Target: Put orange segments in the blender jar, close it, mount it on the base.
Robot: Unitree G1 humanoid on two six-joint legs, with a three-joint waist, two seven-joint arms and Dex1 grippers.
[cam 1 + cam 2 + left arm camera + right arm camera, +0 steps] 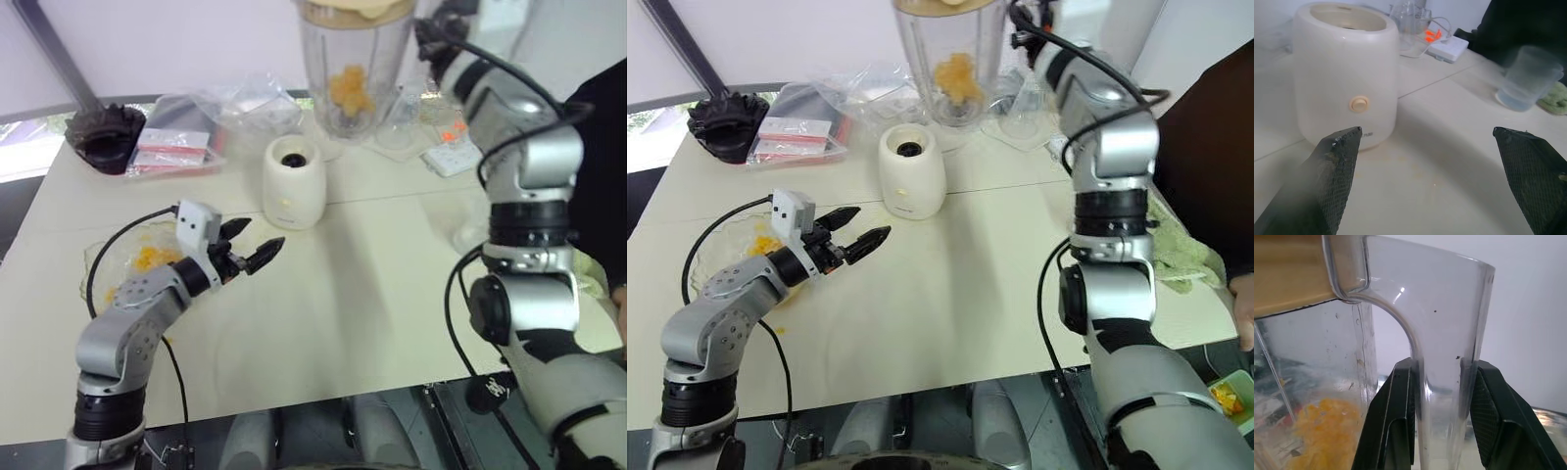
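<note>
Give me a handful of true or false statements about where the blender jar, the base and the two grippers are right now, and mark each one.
1. The right gripper is closed on the handle of the blender jar. True.
2. The jar is empty. False: orange segments lie inside it.
3. The left gripper is open and holds nothing. True.
4. The jar is seated on the base. False: the base's dark socket is uncovered, and the jar is behind it.
5. The jar has no lid. False: a cream lid covers its top.
</note>
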